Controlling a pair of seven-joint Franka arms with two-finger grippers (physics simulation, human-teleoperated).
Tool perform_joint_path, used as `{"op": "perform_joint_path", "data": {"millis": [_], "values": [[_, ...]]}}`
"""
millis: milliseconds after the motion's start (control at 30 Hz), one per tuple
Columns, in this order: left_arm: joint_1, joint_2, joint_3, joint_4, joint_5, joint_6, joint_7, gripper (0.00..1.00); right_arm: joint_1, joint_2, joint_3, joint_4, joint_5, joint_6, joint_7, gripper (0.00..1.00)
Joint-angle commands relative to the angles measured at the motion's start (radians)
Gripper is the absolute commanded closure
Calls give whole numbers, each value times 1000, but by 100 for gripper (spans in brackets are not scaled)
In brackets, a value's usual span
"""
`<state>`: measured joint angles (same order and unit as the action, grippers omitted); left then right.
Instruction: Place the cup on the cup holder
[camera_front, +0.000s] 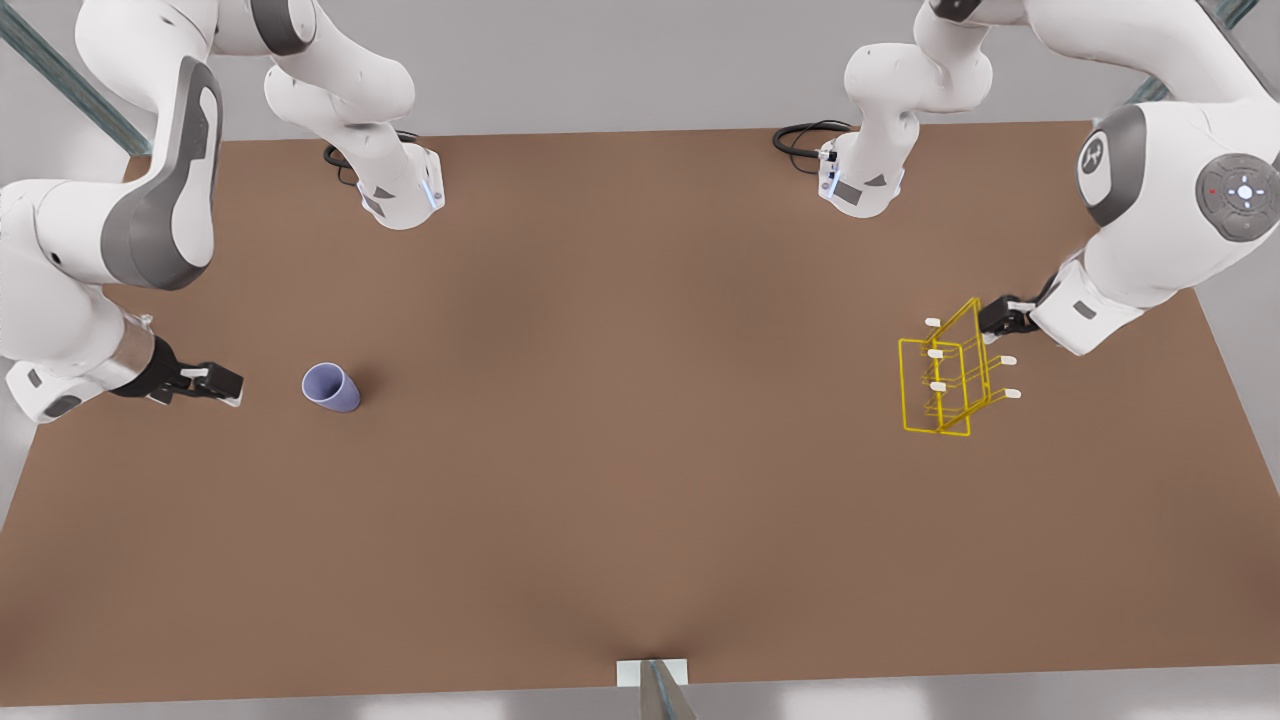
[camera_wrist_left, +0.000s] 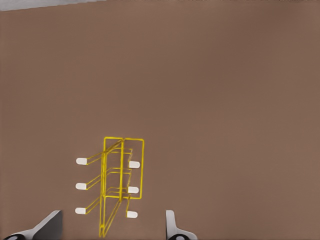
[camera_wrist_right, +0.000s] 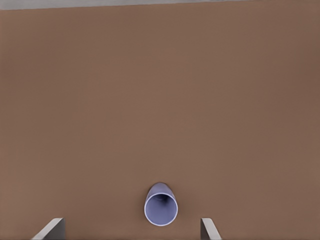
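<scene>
The cup (camera_front: 331, 387) stands on the table (camera_front: 620, 450), mouth up, lavender-blue, just beside the right gripper (camera_front: 222, 382), whose fingers are spread wide and empty. The cup holder (camera_front: 948, 375) is well apart, at the left gripper (camera_front: 1000, 318), also open and, it seems, not touching the wire.

Evenly and softly lit, with no glare on the brown table (camera_front: 620, 420). Only faint, short shadows: a dim smudge beside the cup (camera_front: 331, 387), hardly any under the yellow cup holder (camera_front: 950, 375). Slightly paler toward the table's middle (a gentle gradient). Arms stretched and bulging at the front view's corners.
</scene>
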<state>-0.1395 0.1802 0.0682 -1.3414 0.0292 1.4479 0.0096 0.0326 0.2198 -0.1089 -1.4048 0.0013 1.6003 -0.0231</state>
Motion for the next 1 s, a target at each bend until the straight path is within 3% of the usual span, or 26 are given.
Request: {"op": "perform_joint_path", "data": {"millis": [0, 133, 233, 367, 533, 800, 967], "values": [[-2, 1, 1, 1, 5, 34, 32, 0, 1, -14, -3, -40, -12, 66, -41, 0], [-2, 10, 1, -1, 6, 32, 33, 0, 0, -95, -3, -186, 2, 108, -41, 0], [-3, 10, 1, -2, 5, 25, 21, 0, 10, -114, 5, -345, 17, 268, -41, 0], [-2, 16, 1, -5, 5, 23, 21, 0, 73, -111, 32, -416, 29, 291, -27, 0], [-2, 19, 1, -5, 5, 17, 21, 0, 87, -99, 32, -591, 28, 515, -21, 0], [-3, 24, -1, -7, 0, 17, 21, 0, 86, -77, 31, -723, 23, 601, -34, 0], [-3, 28, -1, -7, 0, 17, 21, 0, 70, -138, 32, -812, 23, 602, -47, 0]]}}
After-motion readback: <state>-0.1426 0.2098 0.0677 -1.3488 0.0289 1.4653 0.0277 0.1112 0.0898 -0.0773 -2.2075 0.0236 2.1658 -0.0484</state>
